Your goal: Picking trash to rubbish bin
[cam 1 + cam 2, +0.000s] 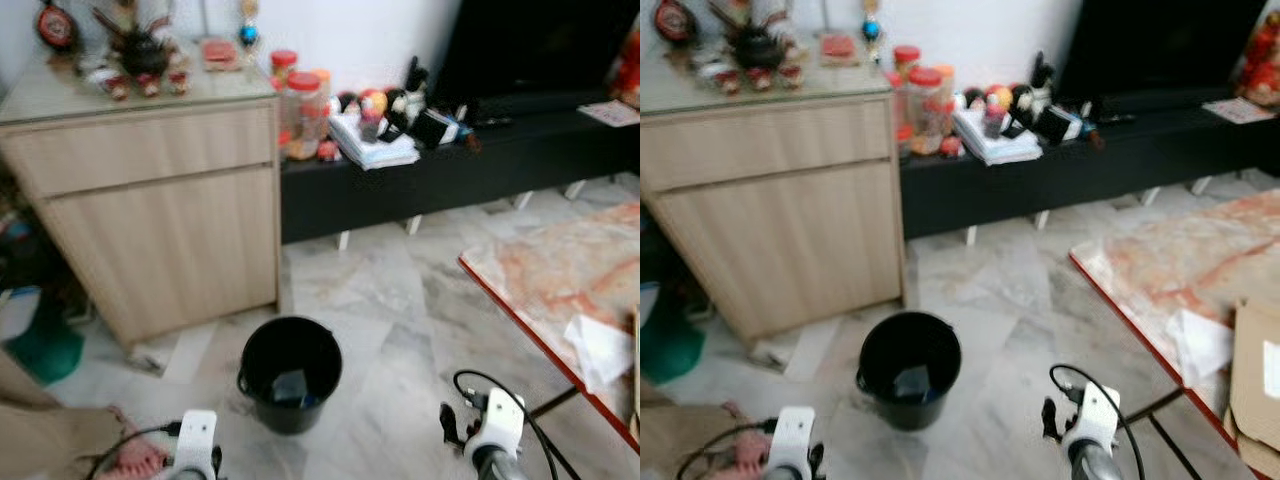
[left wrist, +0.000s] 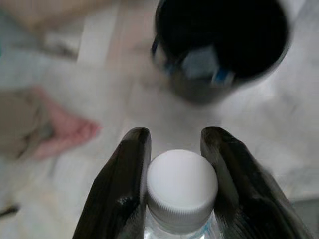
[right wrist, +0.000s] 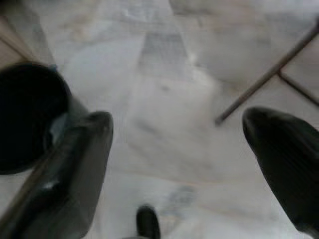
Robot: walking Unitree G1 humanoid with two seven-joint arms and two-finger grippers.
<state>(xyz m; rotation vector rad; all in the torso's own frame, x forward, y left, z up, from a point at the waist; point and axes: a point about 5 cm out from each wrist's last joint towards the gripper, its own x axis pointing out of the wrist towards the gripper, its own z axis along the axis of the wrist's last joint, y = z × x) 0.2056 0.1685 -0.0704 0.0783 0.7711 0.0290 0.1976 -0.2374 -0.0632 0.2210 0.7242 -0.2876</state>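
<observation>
Black plastic is what I see first: the bin (image 1: 291, 372) stands on the pale marble floor (image 1: 390, 300) between my two arms, with something bluish lying at its bottom that I cannot identify. In the left wrist view my left gripper (image 2: 174, 149) is clamped on a clear bottle (image 2: 182, 186) just under its white cap — one finger (image 2: 122, 189) on each side, touching it. The bottle's body is cut off by the frame edge, so I cannot tell what is in it. The bin sits beyond the fingertips, near but apart from the bottle, and it is blurred. A pinkish, soft-looking thing (image 2: 67, 137) lies on the floor beside it; too smeared to name.

My right gripper (image 3: 179, 144) hangs over bare floor with its fingers spread wide and nothing between them. The bin's rim shows at the edge of that view, along with a thin table leg (image 3: 264, 79).

From the head camera the white wrists and my right gripper's black fingers show at the bottom edge. A wooden cabinet (image 1: 150, 220) stands on my left with ornaments on top, hard to make out. A low black bench (image 1: 450, 170) runs along the wall, carrying jars (image 1: 303, 115), papers and small clutter. On my right a red-edged table (image 1: 560, 280) holds a crumpled white tissue (image 1: 600, 350) — and in the right eye view a piece of cardboard (image 1: 1258, 385), cut off at the frame.
</observation>
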